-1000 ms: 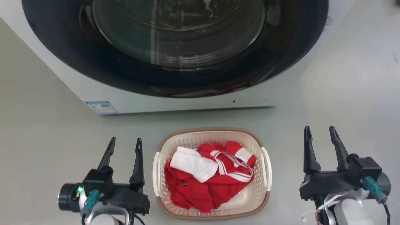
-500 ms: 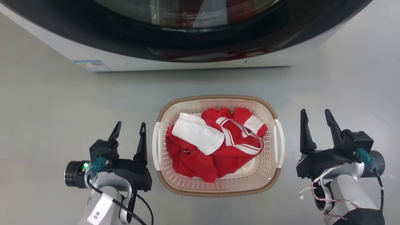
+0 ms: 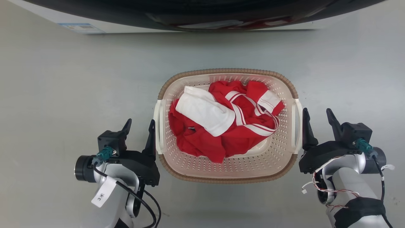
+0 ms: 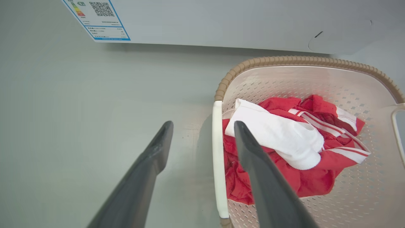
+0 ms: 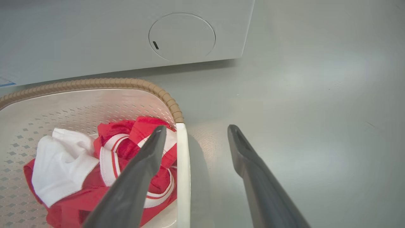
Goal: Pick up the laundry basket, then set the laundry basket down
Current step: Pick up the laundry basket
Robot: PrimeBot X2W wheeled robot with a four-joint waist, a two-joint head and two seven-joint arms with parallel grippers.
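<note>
The laundry basket [image 3: 228, 71] stands on the grey floor in front of the washer, cream with a brown rim and white side handles. Red clothing with white stripes [image 3: 221, 141] and a white cloth [image 3: 205, 114] lie in it. My left gripper [image 3: 140, 123] is open right beside the left handle [image 3: 157, 126]. My right gripper [image 3: 317, 112] is open right beside the right handle [image 3: 296, 123]. In the left wrist view the left handle [image 4: 216, 158] runs between the fingers of the left gripper [image 4: 203, 125]. In the right wrist view the right handle [image 5: 182, 164] runs between the fingers of the right gripper [image 5: 196, 128].
The washer [image 3: 190, 9] fills the top edge, its white front panel [image 4: 221, 22] just beyond the basket, with a blue-bordered label [image 3: 80, 27] at its lower left. Bare grey floor [image 3: 63, 79] lies to both sides of the basket.
The head camera has dipped, so the washer slid up and the basket looks larger. Both grippers have come down to the basket's handles, staying open.
</note>
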